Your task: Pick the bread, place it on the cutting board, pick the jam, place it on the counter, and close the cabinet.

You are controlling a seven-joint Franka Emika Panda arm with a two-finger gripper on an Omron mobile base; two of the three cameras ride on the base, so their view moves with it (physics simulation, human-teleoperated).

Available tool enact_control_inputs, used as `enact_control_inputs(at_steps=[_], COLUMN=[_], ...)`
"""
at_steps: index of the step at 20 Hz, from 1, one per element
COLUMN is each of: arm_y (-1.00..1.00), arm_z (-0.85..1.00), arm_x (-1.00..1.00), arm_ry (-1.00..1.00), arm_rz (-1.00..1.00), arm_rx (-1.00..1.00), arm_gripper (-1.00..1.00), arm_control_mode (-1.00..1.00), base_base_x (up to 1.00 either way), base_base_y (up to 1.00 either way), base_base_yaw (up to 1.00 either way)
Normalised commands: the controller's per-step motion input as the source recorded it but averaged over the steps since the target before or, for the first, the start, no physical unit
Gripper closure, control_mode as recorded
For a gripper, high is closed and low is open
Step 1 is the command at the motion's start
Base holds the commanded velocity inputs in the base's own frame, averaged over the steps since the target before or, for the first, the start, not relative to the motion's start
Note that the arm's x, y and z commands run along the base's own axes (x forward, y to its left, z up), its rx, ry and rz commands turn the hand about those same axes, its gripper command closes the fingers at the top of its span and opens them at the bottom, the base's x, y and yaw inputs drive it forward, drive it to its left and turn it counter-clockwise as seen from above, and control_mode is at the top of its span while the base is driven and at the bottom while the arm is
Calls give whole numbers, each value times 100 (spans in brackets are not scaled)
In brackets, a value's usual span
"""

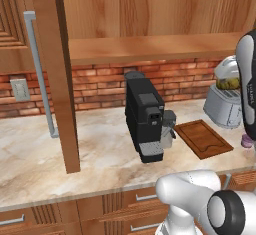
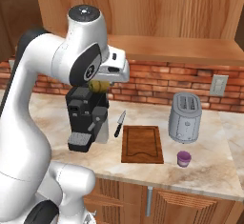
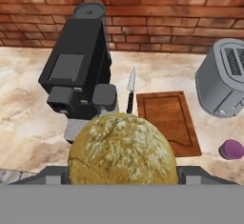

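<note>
Gripper (image 3: 123, 170) clamped on the bread (image 3: 123, 150), held aloft to the right of the coffee machine (image 3: 78, 70) and short of the bare cutting board (image 3: 167, 120); jam (image 2: 184, 158) already on the counter (image 2: 209, 170), cabinet (image 1: 50, 69) door open.
</note>
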Motion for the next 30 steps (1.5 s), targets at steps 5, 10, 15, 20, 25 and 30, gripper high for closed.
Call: enact_control_inputs(at_steps=[5, 10, 15, 20, 25, 30], arm_y=[-25, -14, -5, -4, -12, -9], arm_z=[-31, -35, -35, -30, -24, -21], arm_x=[-26, -18, -7, -1, 0, 0], arm_ry=[0, 0, 0, 0, 3, 6], arm_rz=[0, 0, 0, 0, 0, 0], arm_rx=[0, 0, -1, -1, 0, -2], arm_gripper=[100, 100, 100, 100, 100, 100], arm_control_mode=[-100, -100, -100, -100, -100, -100], base_base_x=[0, 0, 0, 0, 0, 0], base_base_y=[0, 0, 0, 0, 0, 0], base_base_yaw=[0, 0, 0, 0, 0, 0])
